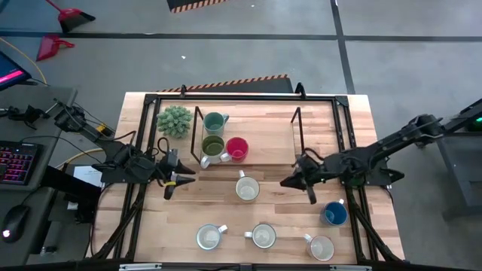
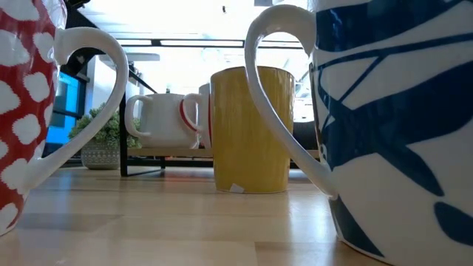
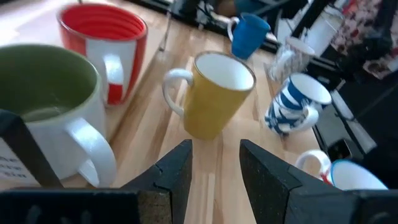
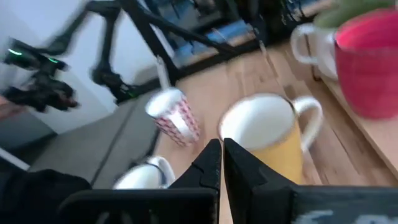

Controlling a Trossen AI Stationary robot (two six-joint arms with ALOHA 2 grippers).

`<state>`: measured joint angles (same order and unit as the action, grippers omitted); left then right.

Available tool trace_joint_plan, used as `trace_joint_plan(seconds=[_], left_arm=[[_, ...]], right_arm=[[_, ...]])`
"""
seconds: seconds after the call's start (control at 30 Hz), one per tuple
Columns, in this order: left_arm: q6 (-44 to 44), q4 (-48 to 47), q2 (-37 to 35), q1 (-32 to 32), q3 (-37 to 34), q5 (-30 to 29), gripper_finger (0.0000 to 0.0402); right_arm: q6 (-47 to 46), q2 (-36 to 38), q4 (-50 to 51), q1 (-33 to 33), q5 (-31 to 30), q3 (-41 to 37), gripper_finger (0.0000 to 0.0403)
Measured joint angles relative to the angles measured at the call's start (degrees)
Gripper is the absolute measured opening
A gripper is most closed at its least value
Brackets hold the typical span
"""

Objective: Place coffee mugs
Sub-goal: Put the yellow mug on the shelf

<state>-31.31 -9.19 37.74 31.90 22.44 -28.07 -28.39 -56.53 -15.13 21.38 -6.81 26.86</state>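
Note:
A yellow mug (image 1: 247, 188) with a white inside stands upright on its base in the middle of the table, between my two grippers. My left gripper (image 1: 177, 179) hovers to its left, open and holding nothing, fingers pointing at the mug (image 3: 214, 93). My right gripper (image 1: 290, 182) hovers to its right, shut and holding nothing, also aimed at the mug (image 4: 273, 137). Teal (image 1: 215, 122), olive (image 1: 213, 147) and red (image 1: 236, 148) mugs stand together at the back. A blue mug (image 1: 335, 214) stands at the right. Three pale mugs (image 1: 263, 236) line the near edge.
A spiky green potted plant (image 1: 175, 120) stands at the back left. A black rod frame (image 1: 295, 128) rises around the back mugs, and black rails (image 1: 343, 113) run along the table's edges. Bare wood (image 1: 263, 211) lies between the yellow mug and the near row.

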Motion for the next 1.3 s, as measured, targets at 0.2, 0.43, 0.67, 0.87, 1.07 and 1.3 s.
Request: trace_joint_plan(seconds=[0.2, 0.43, 0.67, 0.87, 1.07, 1.3], left_arm=[[-2.12, 0.15, 0.01, 0.02, 0.0, -1.03, 0.0121], [-3.59, 0.13, 0.02, 0.02, 0.0, -1.03, 0.0121], [0.28, 0.07, 0.02, 0.01, 0.0, -0.92, 0.0121], [0.35, 0.11, 0.02, 0.02, 0.0, 2.62, 0.0121], [1.36, 0.08, 0.02, 0.02, 0.0, 8.2, 0.0121], [4.89, 0.08, 0.02, 0.0, 0.0, 9.96, 0.0121]], right_arm=[[4.83, -7.7, 9.76, -1.37, 1.46, 9.7, 0.0009], [10.4, -16.94, 30.14, -5.2, 1.07, 25.15, 0.0079], [13.45, -27.31, 35.35, -7.72, -0.55, 37.11, 0.012], [11.8, -36.42, 40.4, -9.2, 1.03, 45.78, 0.0122], [11.96, -44.18, 49.71, -9.35, 1.05, 55.97, 0.0122], [12.82, -50.76, 59.72, -9.35, -1.47, 62.65, 0.0122]])
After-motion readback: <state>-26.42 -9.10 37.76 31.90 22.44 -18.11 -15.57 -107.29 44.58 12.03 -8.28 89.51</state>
